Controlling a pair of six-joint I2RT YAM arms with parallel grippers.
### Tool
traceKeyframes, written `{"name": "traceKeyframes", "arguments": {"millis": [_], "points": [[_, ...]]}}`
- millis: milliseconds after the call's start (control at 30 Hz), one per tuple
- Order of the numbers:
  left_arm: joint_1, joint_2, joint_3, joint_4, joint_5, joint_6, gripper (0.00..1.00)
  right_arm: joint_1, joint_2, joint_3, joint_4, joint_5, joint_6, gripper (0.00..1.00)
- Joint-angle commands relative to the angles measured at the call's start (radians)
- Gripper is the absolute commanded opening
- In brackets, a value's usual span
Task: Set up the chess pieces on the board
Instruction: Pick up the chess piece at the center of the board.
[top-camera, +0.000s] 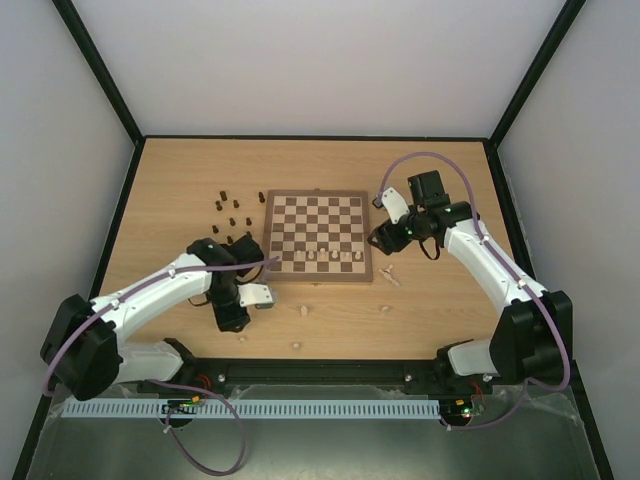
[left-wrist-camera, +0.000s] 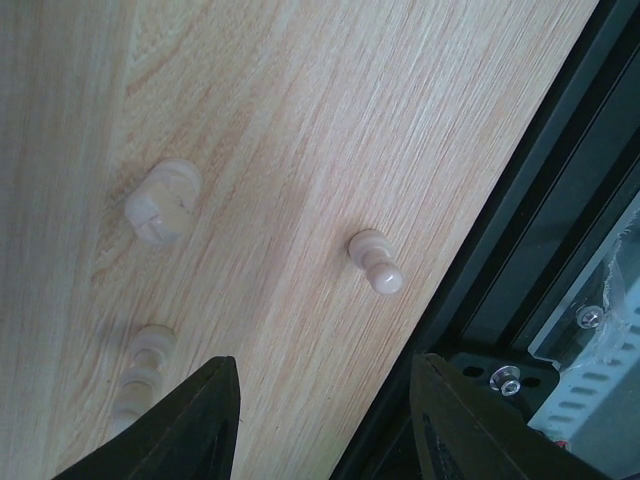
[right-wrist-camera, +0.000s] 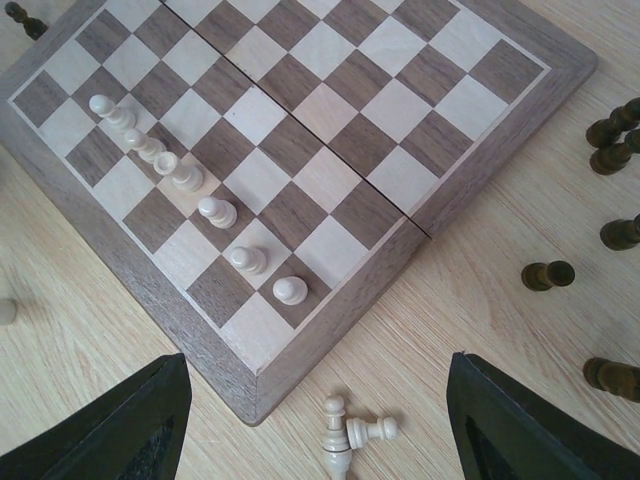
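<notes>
The board (top-camera: 318, 236) lies mid-table, with several pale chess pieces (top-camera: 330, 257) standing in a row along its near side. Dark pieces (top-camera: 232, 210) stand loose on the table left of it. My left gripper (top-camera: 268, 298) hovers near the table's front; in its wrist view it is open (left-wrist-camera: 325, 420) and empty, with a pale pawn (left-wrist-camera: 375, 262) just ahead of it. My right gripper (top-camera: 383, 240) is open (right-wrist-camera: 320, 430) over two pale pieces (right-wrist-camera: 350, 440) lying crossed on the table beside the board's corner (right-wrist-camera: 330, 330).
More pale pieces lie loose on the table: a rook-like one (left-wrist-camera: 160, 203), another (left-wrist-camera: 140, 372) by the left finger, and others (top-camera: 303, 311) (top-camera: 383, 308) near the front. The black table edge (left-wrist-camera: 520, 230) runs close on the left gripper's right. Dark pieces (right-wrist-camera: 548, 274) stand on both sides of the board.
</notes>
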Motion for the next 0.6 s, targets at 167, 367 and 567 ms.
{"name": "traceKeyframes", "arguments": {"millis": [167,367,567], "points": [[0.048,-0.127,0.197,0.016,-0.079,-0.039,0.56,0.104,0.022,0.086,-0.156,-0.087,-0.086,0.72],[0.239,-0.151,0.317,0.187,-0.013,-0.013,0.63,0.305,0.035,0.124,-0.193,-0.09,-0.08,0.72],[0.421,-0.117,0.382,0.356,0.107,-0.064,0.66,0.465,0.08,0.167,-0.187,-0.073,-0.038,0.71]]}}
